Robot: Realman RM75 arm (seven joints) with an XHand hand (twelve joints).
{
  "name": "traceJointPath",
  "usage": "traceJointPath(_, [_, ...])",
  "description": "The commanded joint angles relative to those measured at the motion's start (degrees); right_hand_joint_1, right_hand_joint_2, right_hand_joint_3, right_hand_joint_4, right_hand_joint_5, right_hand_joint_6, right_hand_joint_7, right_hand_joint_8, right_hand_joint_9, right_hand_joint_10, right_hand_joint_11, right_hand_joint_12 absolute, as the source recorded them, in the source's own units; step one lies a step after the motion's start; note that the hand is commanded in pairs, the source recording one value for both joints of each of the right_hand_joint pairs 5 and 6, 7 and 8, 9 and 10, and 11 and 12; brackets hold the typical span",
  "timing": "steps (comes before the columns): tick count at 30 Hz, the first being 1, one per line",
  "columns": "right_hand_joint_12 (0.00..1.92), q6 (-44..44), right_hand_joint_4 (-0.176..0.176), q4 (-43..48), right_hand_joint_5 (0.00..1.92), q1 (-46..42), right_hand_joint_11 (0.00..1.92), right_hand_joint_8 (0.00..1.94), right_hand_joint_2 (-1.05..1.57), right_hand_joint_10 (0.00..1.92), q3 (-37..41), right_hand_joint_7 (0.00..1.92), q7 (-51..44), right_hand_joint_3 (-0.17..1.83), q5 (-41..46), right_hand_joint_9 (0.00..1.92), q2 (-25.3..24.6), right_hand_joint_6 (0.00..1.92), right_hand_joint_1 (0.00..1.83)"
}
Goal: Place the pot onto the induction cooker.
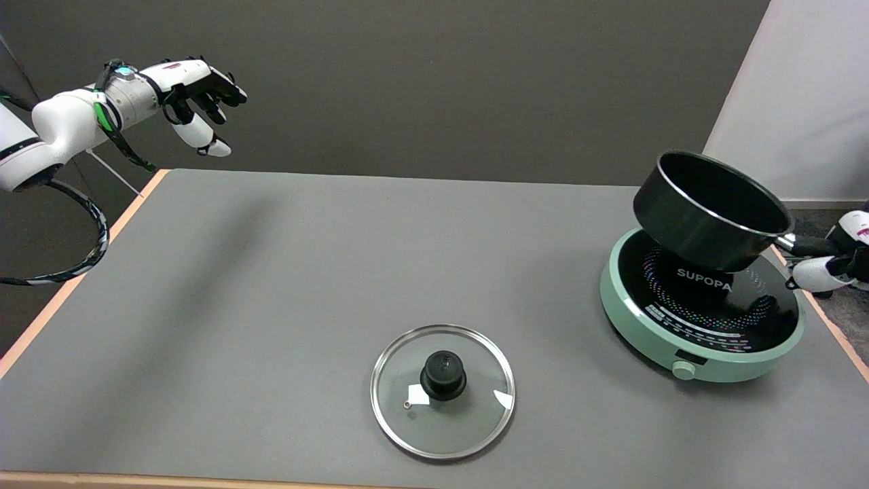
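table [271,285]: grey, fills frame.
induction cooker [703,319]: green, right of frame.
pot [709,210]: tilted above cooker's far part; whether its base touches, can't tell; handle runs right.
right hand [831,261]: right edge, grasping handle; pot lies to its left.

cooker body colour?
Mint green body, black glass top with rainbow dots; head view.

Right hand [836,263] at frame's right edge grips handle of black pot [709,210], tilted over green induction cooker [703,309]; glass lid [442,390] flat on grey table [271,285], well apart, near front edge
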Motion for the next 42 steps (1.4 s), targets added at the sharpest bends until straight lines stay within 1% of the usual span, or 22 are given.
traceJointPath(1, [1.85, -11.40, -0.065, 0.41, 1.85, -5.22, 1.85, 1.85, 1.25, 1.85, 1.49, 1.85, 17.64, 0.88, -17.01, 1.85, 4.49, 1.85, 1.05])
traceJointPath(4, [1.85, -9.33, -0.066, 0.41, 1.85, -8.39, 1.85, 1.85, 1.26, 1.85, 4.38, 1.85, 19.62, 0.87, -17.01, 1.85, 4.96, 1.85, 1.04])
traceJointPath(6, [1.85, -6.41, -0.066, 0.41, 1.85, -10.95, 1.85, 1.85, 1.26, 1.85, 6.13, 1.85, 21.02, 0.87, -17.01, 1.85, 4.80, 1.85, 1.04])
traceJointPath(11, [1.85, 3.41, -0.067, 0.37, 1.85, -15.61, 1.85, 1.85, 1.27, 1.85, 11.39, 1.85, 27.71, 0.87, -18.54, 1.85, 3.84, 1.85, 1.03])
traceJointPath(14, [1.85, 8.13, -0.067, 0.25, 1.85, -16.60, 1.85, 1.85, 1.27, 1.85, 14.37, 1.85, 30.49, 0.87, -19.01, 1.85, 3.53, 1.85, 1.03])
traceJointPath(17, [1.85, 14.18, -0.067, 0.33, 1.85, -17.00, 1.85, 1.85, 1.27, 1.85, 15.84, 1.85, 31.28, 0.86, -19.01, 1.85, 3.05, 1.85, 1.03])
traceJointPath(23, [1.84, 21.33, -0.069, 0.25, 1.84, -18.51, 1.84, 1.84, 1.26, 1.84, 14.97, 1.84, 30.65, 0.86, -18.73, 1.84, 1.95, 1.84, 1.05])
traceJointPath(27, [1.82, 27.25, -0.074, 0.25, 1.82, -22.99, 1.82, 1.82, 1.24, 1.82, 16.91, 1.82, 31.25, 0.87, -17.98, 1.82, 1.69, 1.82, 1.05])
traceJointPath(29, [1.82, 30.19, -0.074, 0.05, 1.82, -25.60, 1.82, 1.82, 1.24, 1.82, 17.92, 1.82, 31.28, 0.87, -15.69, 1.82, 1.69, 1.82, 1.05])
traceJointPath(34, [1.83, 34.15, -0.071, -0.07, 1.83, -33.20, 1.83, 1.83, 1.27, 1.83, 18.96, 1.83, 31.28, 0.85, -11.73, 1.83, 1.27, 1.83, 1.05])
traceJointPath(37, [1.84, 34.57, -0.070, -0.14, 1.84, -36.29, 1.84, 1.84, 1.32, 1.84, 19.68, 1.84, 31.28, 0.81, -10.21, 1.84, 0.20, 1.84, 1.04])
traceJointPath(42, [1.91, 35.33, -0.049, -0.35, 1.91, -41.61, 1.91, 1.91, 1.44, 1.91, 21.64, 1.91, 31.49, 0.73, -6.41, 1.91, -0.15, 1.91, 1.00])
